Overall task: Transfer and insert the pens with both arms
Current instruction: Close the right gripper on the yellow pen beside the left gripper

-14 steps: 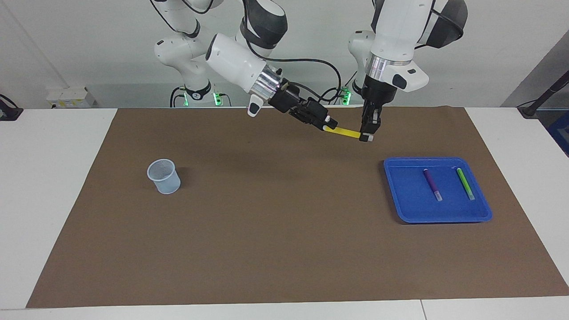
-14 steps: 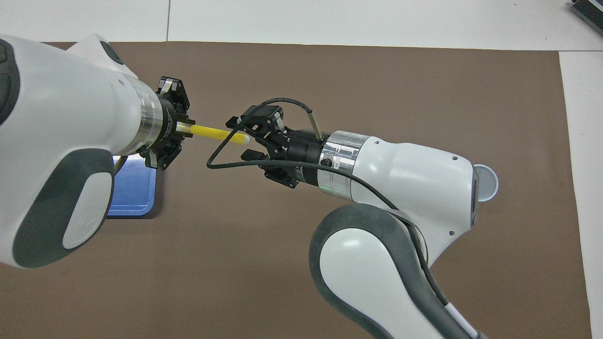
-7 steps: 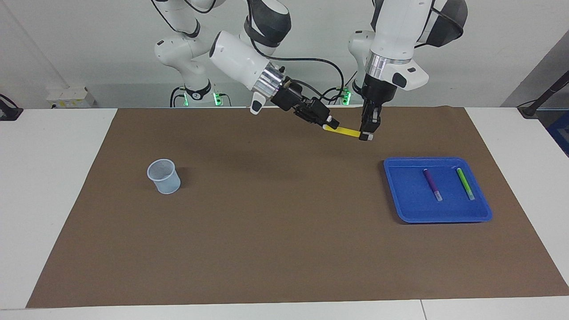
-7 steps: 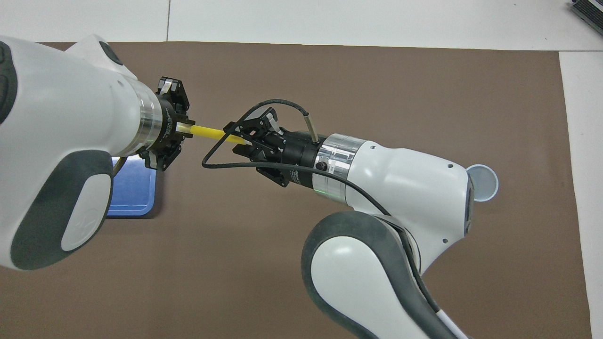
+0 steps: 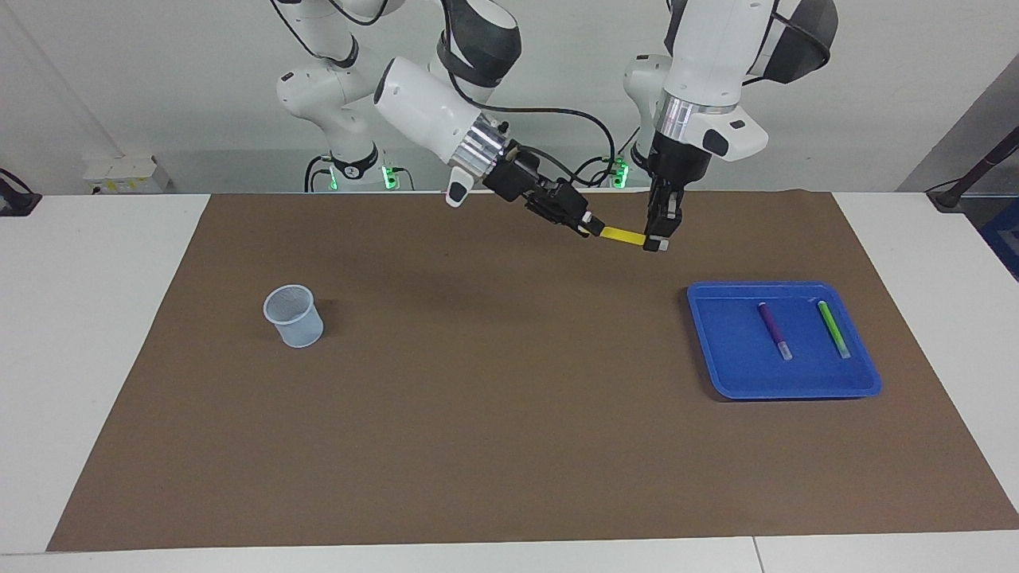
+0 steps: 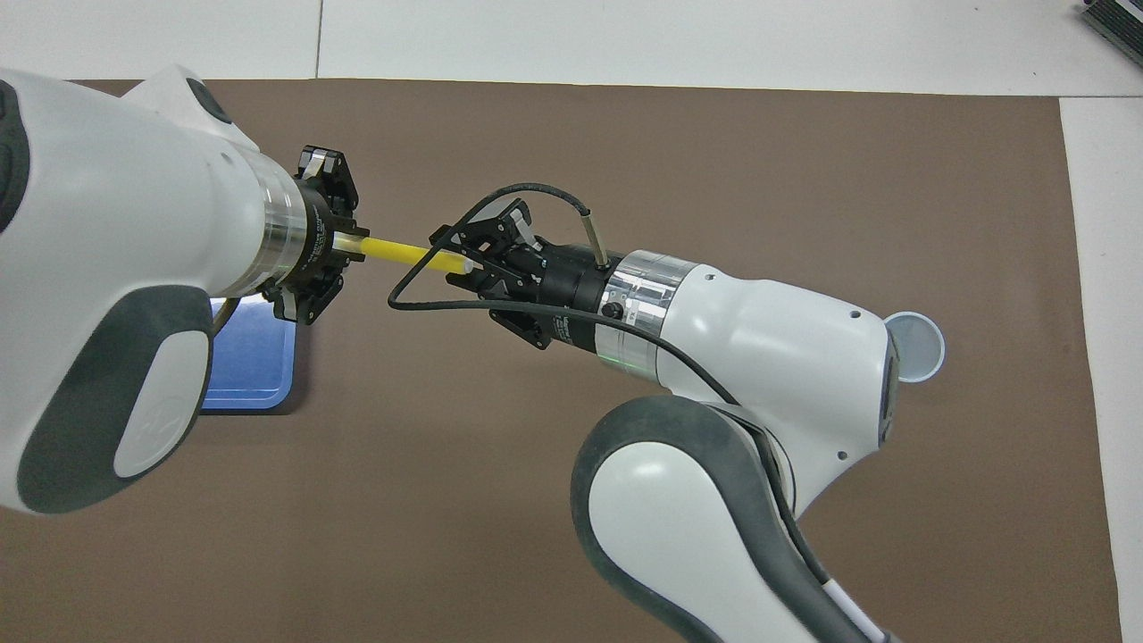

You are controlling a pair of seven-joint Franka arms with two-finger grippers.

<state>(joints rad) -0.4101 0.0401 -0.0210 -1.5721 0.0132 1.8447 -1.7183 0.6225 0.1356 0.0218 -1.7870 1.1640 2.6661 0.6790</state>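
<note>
Now that the right gripper (image 5: 590, 226) is closing its fingers on the thin yellow plastic pen (image 5: 622, 235), still clamped by the left gripper (image 5: 657, 242) above the brown-covered counter (image 5: 493, 414), handover awaits release.

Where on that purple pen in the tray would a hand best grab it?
Probably mid-barrel on the purple pen, coming straight down. It lies flat in the blue tray, apart from the green pen, so fingers could straddle its thin sides.
</note>
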